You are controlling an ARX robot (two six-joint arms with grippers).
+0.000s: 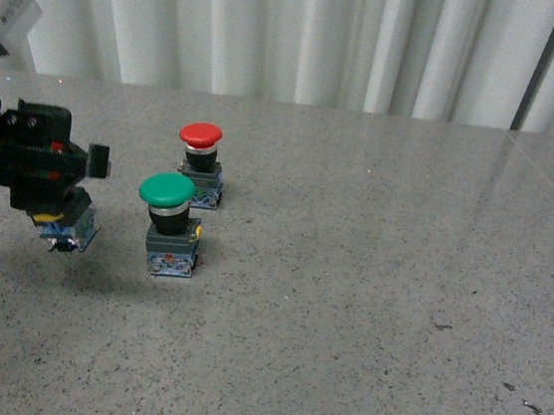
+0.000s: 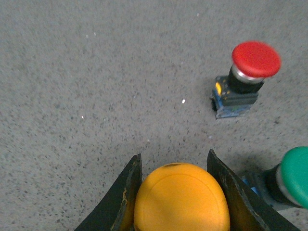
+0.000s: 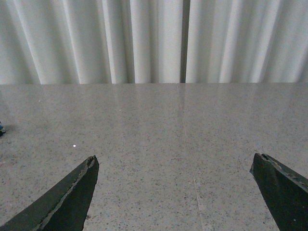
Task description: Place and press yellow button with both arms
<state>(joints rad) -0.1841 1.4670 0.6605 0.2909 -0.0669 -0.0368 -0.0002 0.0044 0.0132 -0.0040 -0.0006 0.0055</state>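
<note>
My left gripper is shut on the yellow button at the left of the table. It holds it tilted, just above the tabletop. In the front view only the button's blue base and a bit of yellow show under the black gripper body. In the left wrist view the yellow cap sits tight between my two fingers. My right gripper is open and empty over bare tabletop, and it does not show in the front view.
A green-capped button stands upright just right of my left gripper. A red-capped button stands behind it. Both show in the left wrist view, red and green. The grey speckled table ends at white curtains.
</note>
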